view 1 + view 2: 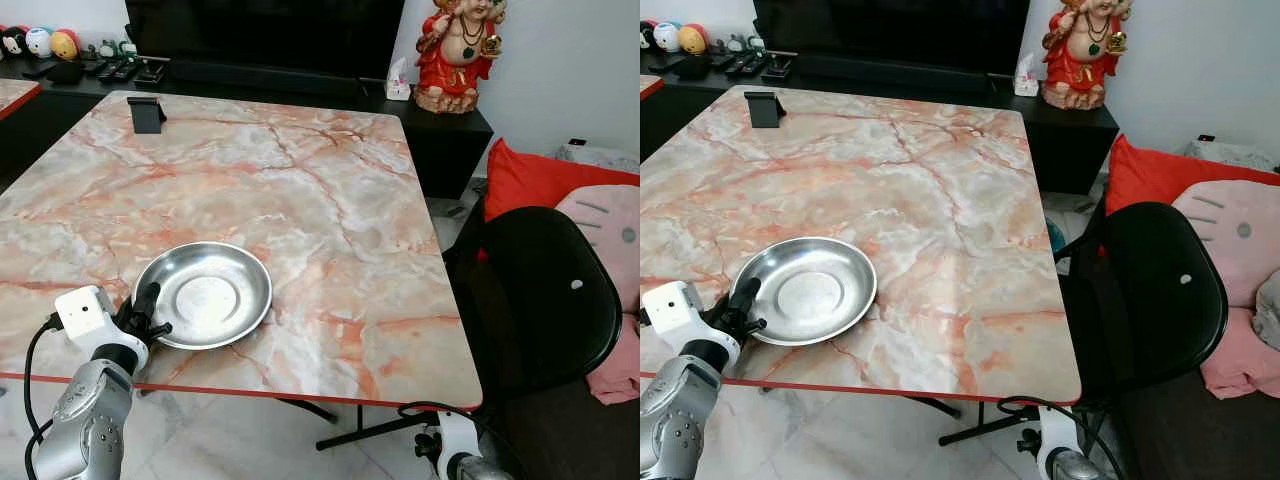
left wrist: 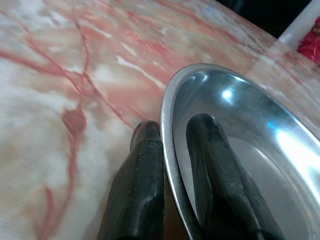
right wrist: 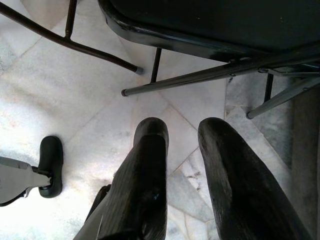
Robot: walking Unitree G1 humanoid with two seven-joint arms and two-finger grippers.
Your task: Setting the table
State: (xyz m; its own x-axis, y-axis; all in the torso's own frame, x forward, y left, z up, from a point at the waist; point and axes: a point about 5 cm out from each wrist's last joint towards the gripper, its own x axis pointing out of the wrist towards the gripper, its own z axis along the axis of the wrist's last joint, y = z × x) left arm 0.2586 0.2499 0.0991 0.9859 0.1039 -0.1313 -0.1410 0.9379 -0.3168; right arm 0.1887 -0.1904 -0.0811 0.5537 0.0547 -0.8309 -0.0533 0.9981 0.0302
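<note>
one steel plate [image 1: 210, 295], one table [image 1: 330, 200], one chair [image 1: 545, 290]

In front of you, a marble-patterned table [image 1: 300, 190] with pink and orange veins and a red edge fills most of the frame. At right, a black chair [image 1: 545, 300] stands beside it, with red and pink cushions [image 1: 560, 185] behind. Along the top runs a low black cabinet [image 1: 440, 135] against a white wall [image 1: 570, 70], holding a red figurine [image 1: 458, 50]. Pale marble floor tiles [image 1: 250, 435] show along the bottom.
</note>
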